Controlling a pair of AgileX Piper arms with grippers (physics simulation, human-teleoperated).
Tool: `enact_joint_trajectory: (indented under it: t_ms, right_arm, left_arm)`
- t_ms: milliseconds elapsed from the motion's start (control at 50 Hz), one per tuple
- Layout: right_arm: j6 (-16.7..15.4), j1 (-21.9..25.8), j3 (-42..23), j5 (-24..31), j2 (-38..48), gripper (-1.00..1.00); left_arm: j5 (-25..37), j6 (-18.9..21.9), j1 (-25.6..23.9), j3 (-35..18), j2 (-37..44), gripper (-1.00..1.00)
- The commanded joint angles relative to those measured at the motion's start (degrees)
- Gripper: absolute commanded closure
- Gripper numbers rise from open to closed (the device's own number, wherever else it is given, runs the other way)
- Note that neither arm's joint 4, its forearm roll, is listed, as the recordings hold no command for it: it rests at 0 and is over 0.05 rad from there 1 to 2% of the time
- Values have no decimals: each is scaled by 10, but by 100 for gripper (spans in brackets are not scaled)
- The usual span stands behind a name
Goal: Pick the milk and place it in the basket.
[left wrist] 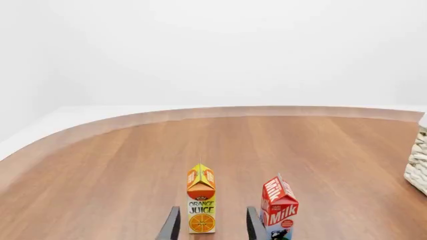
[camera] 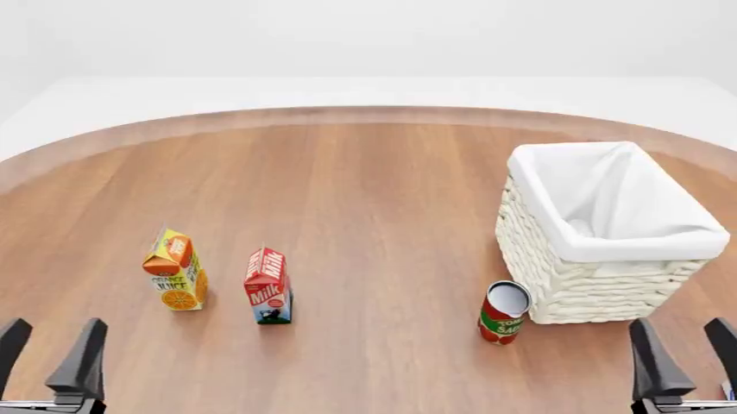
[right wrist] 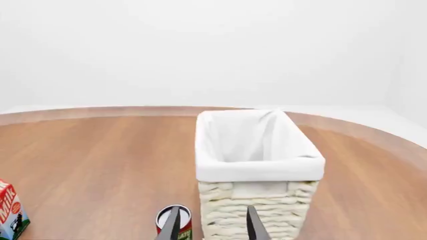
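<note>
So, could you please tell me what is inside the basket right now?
Only white cloth lining shows inside the basket. Its near wall hides part of the bottom. The milk stands on the table.

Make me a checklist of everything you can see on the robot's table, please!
Surface: brown wooden table, curved far edge.
Job's things: milk upright, untouched, left of middle; basket at the right, white lining, nothing seen inside.
Clutter: orange juice carton upright, left of the milk; red can standing at the basket's near left corner.
Grippers: left gripper and right gripper both open, holding nothing, at the near edge.
Cables: nothing seen.
Surroundings: plain white walls.
</note>
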Motion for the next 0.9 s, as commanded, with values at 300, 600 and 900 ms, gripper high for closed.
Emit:
enact_joint_trajectory:
  t_ms: [300, 600, 900]
  right_arm:
    - [-6, 25, -38, 29, 0, -100]
    - [-15, 119, -187, 100, 86, -100]
    - [13, 181, -279, 155, 133, -100]
  left_arm:
    - [-1, 0, 0, -2, 3, -100]
    - [-1, 0, 0, -2, 3, -100]
    - [-1, 0, 0, -2, 3, -100]
